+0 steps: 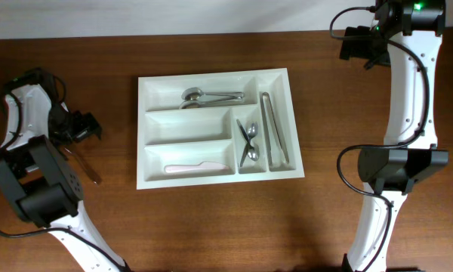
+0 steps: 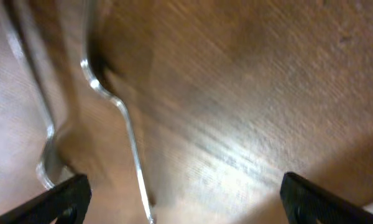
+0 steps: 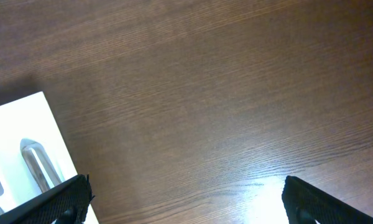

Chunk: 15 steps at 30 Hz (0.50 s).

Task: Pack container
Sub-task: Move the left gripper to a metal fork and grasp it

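the tray (image 1: 185, 128) sits flat in the middle of the desk (image 1: 174, 227). it has big spoons (image 1: 211, 96) in the top slot, a pale knife (image 1: 196, 168) in the bottom slot, small spoons (image 1: 248, 143) in one thin slot and tongs (image 1: 275, 140) in the other. the middle slot looks bare. loose cutlery (image 1: 87, 170) lies on the desk well to the left of the tray. the left wrist view shows it as two thin metal pieces side by side, too blurry to tell forks from spoons. the left end effector (image 1: 89, 128) hangs over that spot, released, its fingers (image 2: 65, 196) spread wide with nothing between them. the right end effector (image 1: 360, 47) is far off at the back right, also spread wide and holding nothing. the step in hand looks like picking up one loose piece. to do it well, the left arm should choose just one piece, turn its fingers across the thin handle, not along it, and come straight down so one finger lands on each side. the pieces lie close, so aim where there is more room, or the other one may get bumped. squeeze near the middle of the handle so it does not tip, lift it clear, then carry it to the bare slot.
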Motion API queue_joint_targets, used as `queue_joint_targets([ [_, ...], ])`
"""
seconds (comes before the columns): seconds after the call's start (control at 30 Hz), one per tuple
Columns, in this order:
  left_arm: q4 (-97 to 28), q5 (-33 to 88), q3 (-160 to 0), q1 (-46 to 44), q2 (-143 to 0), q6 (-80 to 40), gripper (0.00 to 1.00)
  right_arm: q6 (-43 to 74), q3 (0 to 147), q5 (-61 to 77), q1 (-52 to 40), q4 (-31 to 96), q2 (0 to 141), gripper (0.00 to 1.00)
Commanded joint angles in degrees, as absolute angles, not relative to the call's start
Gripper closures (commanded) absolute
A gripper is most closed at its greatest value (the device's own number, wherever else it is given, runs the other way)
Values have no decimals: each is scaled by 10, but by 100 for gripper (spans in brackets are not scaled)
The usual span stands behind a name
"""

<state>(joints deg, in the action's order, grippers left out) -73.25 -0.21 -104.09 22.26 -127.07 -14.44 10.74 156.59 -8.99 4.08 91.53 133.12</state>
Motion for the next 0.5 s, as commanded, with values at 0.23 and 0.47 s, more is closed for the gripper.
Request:
queue_joint_targets([
  [0.23, -629, -4, -908, 232, -1255, -158, 0, 115, 1577, -97, 42, 915, 1313, 1],
  [0.47, -606, -27, -886, 242, -1255, -158, 65, 115, 1577, -97, 42, 915, 1313, 1],
])
